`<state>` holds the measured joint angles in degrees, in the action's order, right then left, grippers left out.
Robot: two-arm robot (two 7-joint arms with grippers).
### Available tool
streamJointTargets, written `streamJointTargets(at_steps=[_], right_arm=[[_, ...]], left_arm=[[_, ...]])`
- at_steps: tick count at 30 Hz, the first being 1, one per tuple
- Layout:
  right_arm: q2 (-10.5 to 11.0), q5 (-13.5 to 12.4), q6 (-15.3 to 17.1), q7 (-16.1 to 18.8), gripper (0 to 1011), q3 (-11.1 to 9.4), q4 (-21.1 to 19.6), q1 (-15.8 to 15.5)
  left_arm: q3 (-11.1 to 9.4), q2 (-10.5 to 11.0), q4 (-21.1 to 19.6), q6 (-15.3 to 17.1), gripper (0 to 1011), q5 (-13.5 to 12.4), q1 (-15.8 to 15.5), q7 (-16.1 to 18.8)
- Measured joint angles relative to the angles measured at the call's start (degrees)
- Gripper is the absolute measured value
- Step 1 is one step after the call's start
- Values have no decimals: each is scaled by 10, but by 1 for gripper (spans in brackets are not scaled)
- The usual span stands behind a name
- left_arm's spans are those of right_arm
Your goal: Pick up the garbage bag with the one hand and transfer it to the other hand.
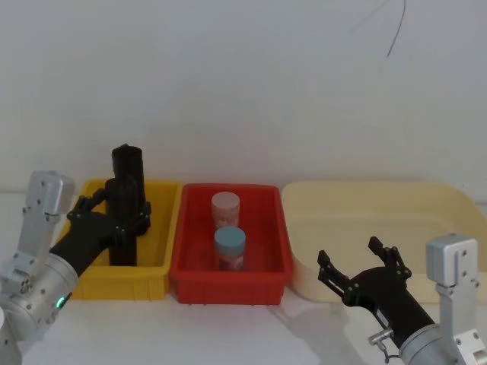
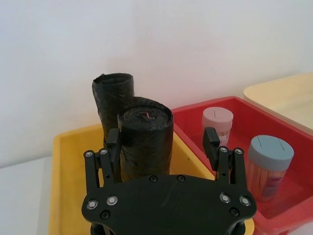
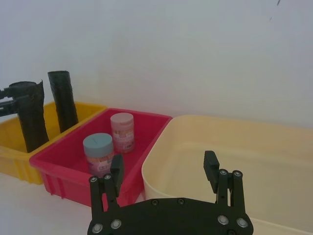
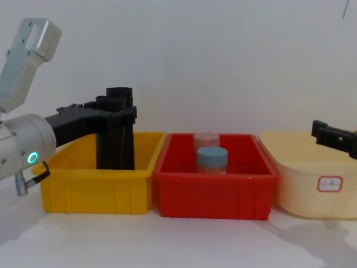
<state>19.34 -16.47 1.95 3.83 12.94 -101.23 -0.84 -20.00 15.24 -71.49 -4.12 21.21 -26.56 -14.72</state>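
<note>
On a white table (image 1: 228,327) before a white wall, three open bins stand in a row: one yellow bin (image 1: 152,277) on the robot's left, one red bin (image 1: 228,290) in the middle and one cream bin (image 1: 365,196) on its right. Two black rolls stand upright in the yellow bin. The nearer one is the garbage bag (image 1: 122,237), its foot down inside the bin. A second roll (image 1: 128,163) rises just behind it.

The left gripper (image 1: 114,209), on a silver arm with a green ring light (image 4: 33,158), straddles the garbage bag's upper part with its jaws apart. In the left wrist view one finger (image 2: 112,142) lies against the crinkled roll while the other stands clear of it.

Two jars sit in the red bin, a pink-lidded jar (image 1: 225,207) behind and a blue-lidded jar (image 1: 229,247) in front. Both carry reddish printed wraps too small to read.

The right gripper (image 1: 348,252) hovers before the cream bin, spread wide and holding nothing. One white label (image 4: 329,183) with a red border marks the cream bin's front wall, and its writing is illegible.
</note>
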Motion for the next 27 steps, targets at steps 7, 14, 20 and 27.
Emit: streamJointTargets(at_steps=[7, 14, 20, 27], right_arm=[[0, 0, 0, 0, 999, 0, 0, 0], [0, 0, 0, 0, 999, 0, 0, 0], [0, 0, 0, 0, 999, 0, 0, 0], [0, 0, 0, 0, 999, 0, 0, 0]], left_arm=[[2, -6, 11, -4, 1000, -5, -8, 0], [3, -13, 27, -8, 1000, -11, -17, 0], [3, -19, 46, -10, 1000, -16, -26, -1], [2, -28, 74, -15, 1000, -19, -39, -11]])
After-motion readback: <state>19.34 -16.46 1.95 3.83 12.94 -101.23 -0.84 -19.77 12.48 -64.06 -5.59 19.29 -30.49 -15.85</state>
